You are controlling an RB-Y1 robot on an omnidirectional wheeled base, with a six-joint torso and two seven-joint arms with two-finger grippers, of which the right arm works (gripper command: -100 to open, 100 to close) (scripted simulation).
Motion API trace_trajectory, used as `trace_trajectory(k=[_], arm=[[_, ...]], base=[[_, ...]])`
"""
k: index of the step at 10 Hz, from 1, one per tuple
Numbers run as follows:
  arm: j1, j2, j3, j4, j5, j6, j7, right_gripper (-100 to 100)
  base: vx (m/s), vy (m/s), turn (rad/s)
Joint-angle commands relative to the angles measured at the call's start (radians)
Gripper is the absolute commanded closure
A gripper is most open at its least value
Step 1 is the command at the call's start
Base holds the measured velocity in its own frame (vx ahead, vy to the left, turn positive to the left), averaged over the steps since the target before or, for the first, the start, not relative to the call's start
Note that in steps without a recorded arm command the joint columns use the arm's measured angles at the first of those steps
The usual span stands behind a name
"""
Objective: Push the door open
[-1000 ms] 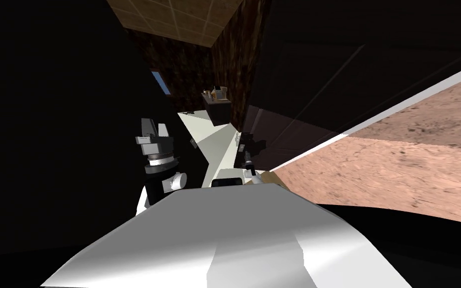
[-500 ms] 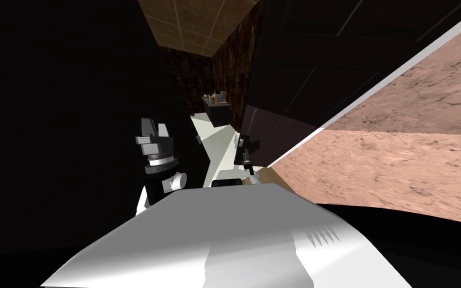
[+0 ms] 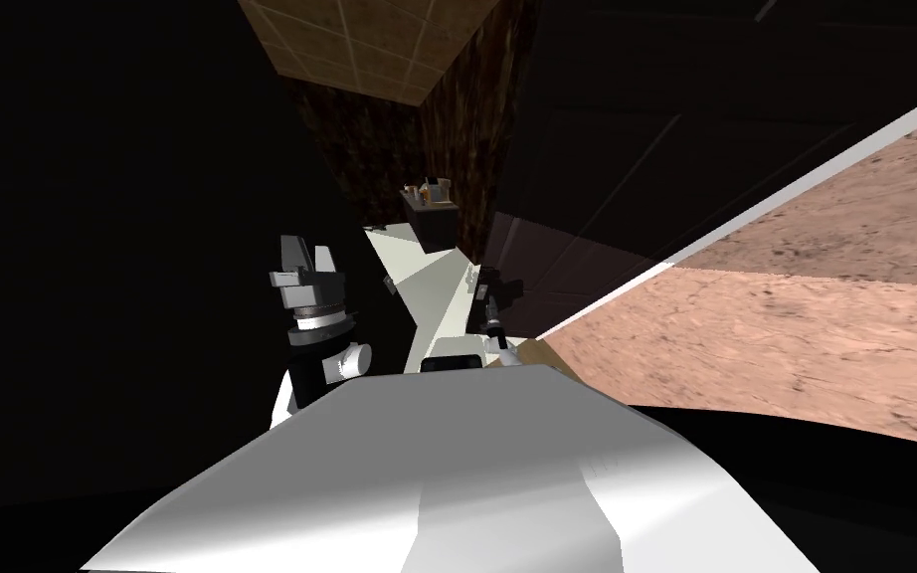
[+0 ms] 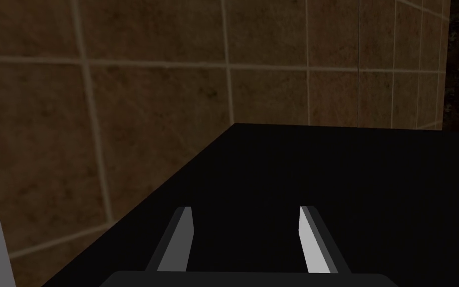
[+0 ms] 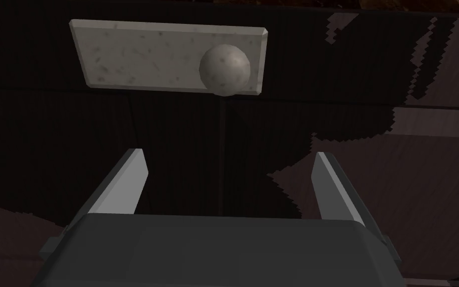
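Door (image 5: pixel 49 129), dark and panelled, close ahead of right pincer (image 5: pixel 231 155). Fingers spread wide, gripping nothing, pointed at the panel, clear of the round grey knob (image 5: pixel 224 69) on its pale plate (image 5: pixel 139 57). Right arm reaching forward. Left pincer (image 4: pixel 246 209) raised at left side, fingers likewise apart.

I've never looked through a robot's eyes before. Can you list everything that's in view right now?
Door: one, very dark brown, close ahead on the right.
Knob: one, round, speckled grey, on the door.
Plate: one, speckled grey, flat behind the knob.
Tiled surface: one, brown with pale joints, ahead.
Wall: one, pinkish brown, right of the door.
Shelf: one, dark, small things on top, past the door's edge.
Left gripper: one, light grey fingers open, holding nothing.
Right gripper: one, fingers open, pointed at the door near the knob.
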Motion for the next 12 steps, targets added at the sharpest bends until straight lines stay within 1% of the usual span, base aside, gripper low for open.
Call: trace_trajectory(k=[1, 3, 5, 6, 7, 12], arm=[[0.002, 0.003, -0.001, 0.002, 0.0, -0.008, 0.005, -100], [0.004, 0.013, -0.002, 0.004, 0.0, -0.015, 0.009, -100], [0.006, 0.034, -0.003, 0.006, 0.0, -0.023, 0.014, -100], [0.004, 0.027, -0.003, 0.007, 0.0, -0.021, 0.012, -100], [0.004, 0.027, -0.003, 0.007, 0.0, -0.021, 0.012, 100], [0.004, 0.027, -0.003, 0.007, 0.0, -0.021, 0.012, 100]], base=[[0.24, -0.06, 0.013], [0.183, -0.009, 0.013], [0.218, 0.001, 0.008], [0.09, 0.0, -0.008], [-0.022, 0.004, 0.005], [-0.014, 0.0, 0.003]])
